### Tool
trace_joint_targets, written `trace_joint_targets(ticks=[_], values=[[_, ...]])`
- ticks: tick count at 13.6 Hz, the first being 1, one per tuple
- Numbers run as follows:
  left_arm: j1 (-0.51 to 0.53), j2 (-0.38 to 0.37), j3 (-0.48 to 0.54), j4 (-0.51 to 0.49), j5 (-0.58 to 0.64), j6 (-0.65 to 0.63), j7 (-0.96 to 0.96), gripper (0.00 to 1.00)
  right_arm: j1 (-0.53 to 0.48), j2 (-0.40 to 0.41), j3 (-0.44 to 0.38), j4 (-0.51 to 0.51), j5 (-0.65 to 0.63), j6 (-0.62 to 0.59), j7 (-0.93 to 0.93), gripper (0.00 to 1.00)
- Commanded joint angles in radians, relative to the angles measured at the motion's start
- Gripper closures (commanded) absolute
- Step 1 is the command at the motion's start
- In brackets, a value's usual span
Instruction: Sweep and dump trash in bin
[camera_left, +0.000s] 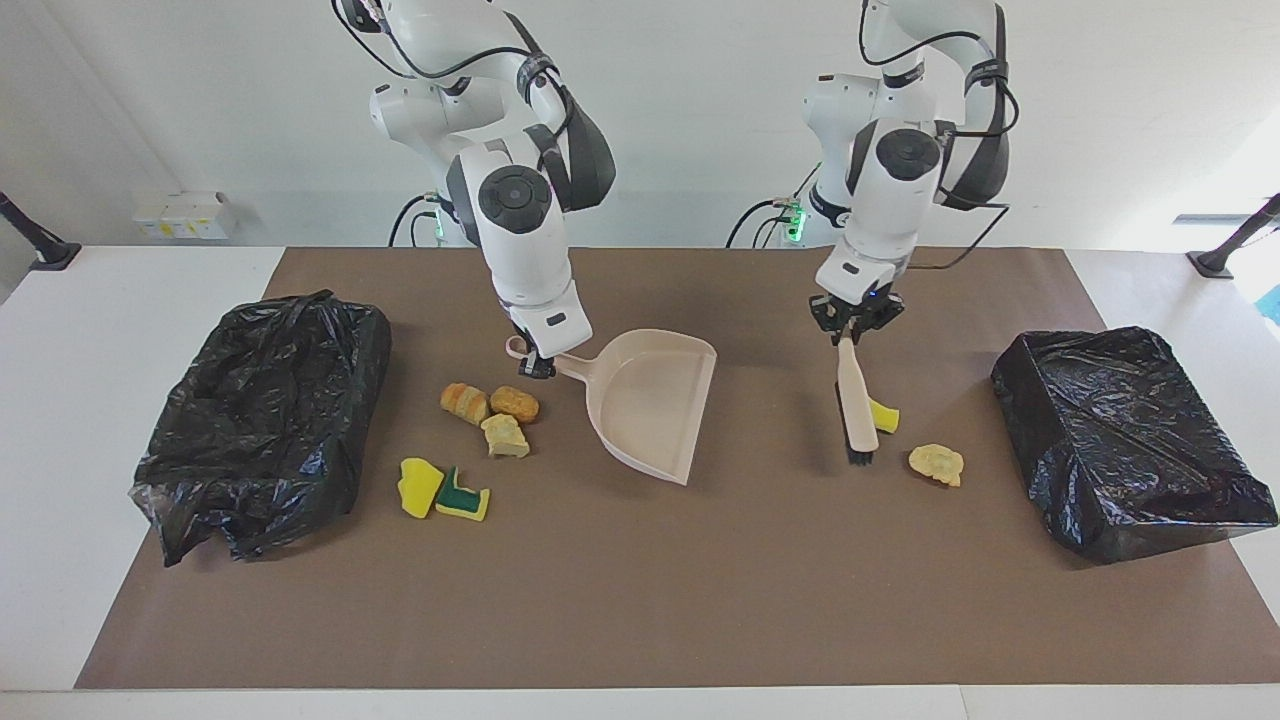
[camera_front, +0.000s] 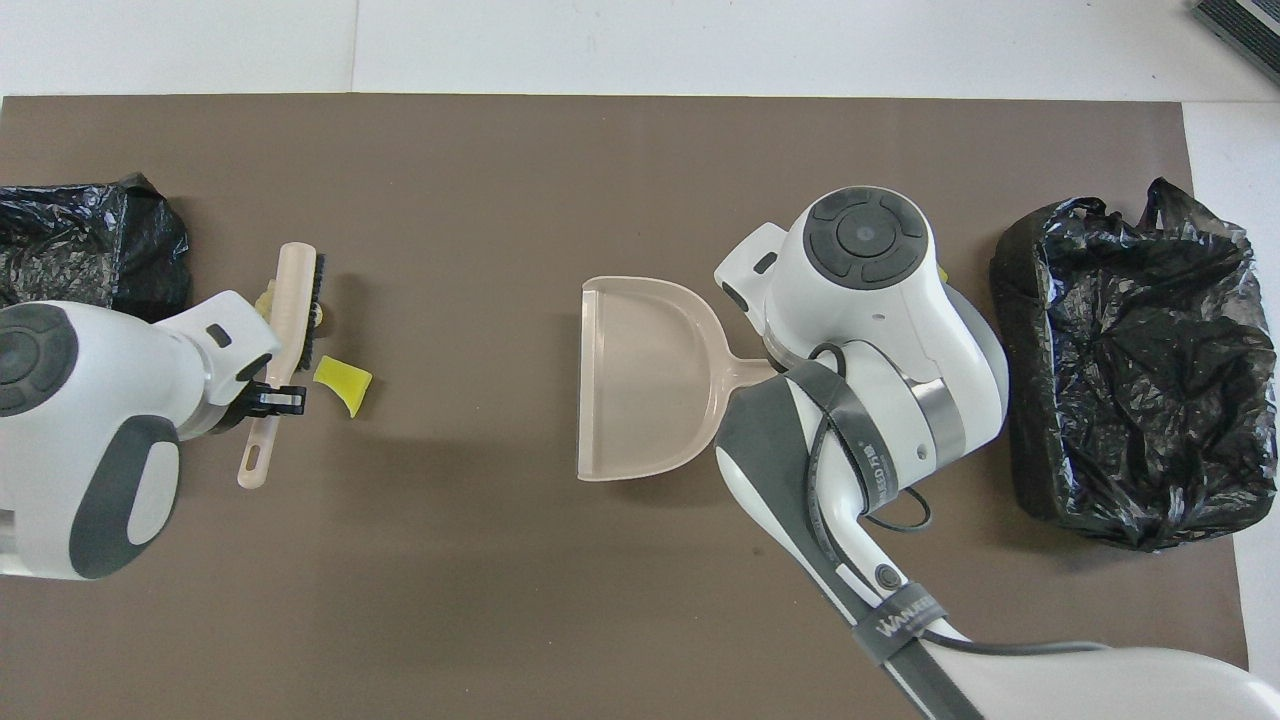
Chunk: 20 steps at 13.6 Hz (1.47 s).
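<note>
A: Where does the trash lie?

B: In two lots. A yellow sponge wedge (camera_left: 880, 415) and a tan bread-like chunk (camera_left: 937, 464) lie just beside the bristles of the beige hand brush (camera_left: 855, 410), below the left hand (camera_left: 853, 322). Five more scraps lie just beside the right hand (camera_left: 536, 366), toward the crumpled black bag-lined bin (camera_left: 260, 420) at that arm's end: two orange bread-like chunks (camera_left: 489, 403), a pale one (camera_left: 504, 437), a yellow sponge piece (camera_left: 419, 486) and a yellow-green one (camera_left: 463, 497).

A: And the hands?

B: The left hand is pressed together on the brush's handle, bristles down by the wedge. The right hand pinches the handle of the beige plastic dustpan (camera_left: 650, 400), whose open mouth faces the left hand's end of the tabletop (camera_left: 40, 320).

A: How would the scraps handle?

B: Likely light and soft. The sponge should slide or tumble under a gentle stroke; the bread chunks may roll or crumble. None needs gripping, so the brush should push them low at their sides, into the pan's lip.

A: Risks?

B: A hard flick could send a light piece past the pan. The pan is stiff and shallow, so it should be tipped slowly over a bin. The flatter black bag-lined bin (camera_left: 1130, 440) sits below the left hand's outer side.
</note>
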Motion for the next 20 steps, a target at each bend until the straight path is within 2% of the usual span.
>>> trace_joint_targets(ticks=[1,3,5,7,8,12,14,20], values=[[0.114,0.046,-0.014,0.015,0.014,0.092,0.089,1.0,0.024,-0.004,0.005,-0.033,-0.038,0.028,-0.051,1.0],[0.16,0.06,-0.016,0.002,0.011,0.11,0.148,1.0,0.026,-0.008,0.005,-0.068,-0.043,0.06,-0.045,1.0],[0.144,0.048,-0.019,-0.032,0.005,0.105,0.151,1.0,0.036,-0.014,0.006,-0.085,-0.043,0.068,0.056,1.0],[0.082,0.033,-0.022,-0.069,0.005,0.099,0.151,1.0,0.053,-0.013,0.006,-0.113,-0.04,0.08,0.227,1.0],[0.056,0.033,-0.022,-0.077,0.005,0.094,0.151,1.0,0.064,-0.011,0.005,-0.124,-0.042,0.1,0.239,1.0],[-0.056,-0.018,-0.022,-0.158,0.002,0.096,0.137,1.0,0.067,-0.008,0.006,-0.144,-0.046,0.146,0.237,1.0],[-0.12,-0.017,-0.022,-0.176,-0.001,0.099,0.099,1.0,0.067,-0.01,0.006,-0.151,-0.046,0.152,0.237,1.0],[-0.292,-0.018,-0.023,-0.173,-0.114,0.097,-0.022,1.0,0.064,-0.008,0.006,-0.151,-0.046,0.153,0.213,1.0]])
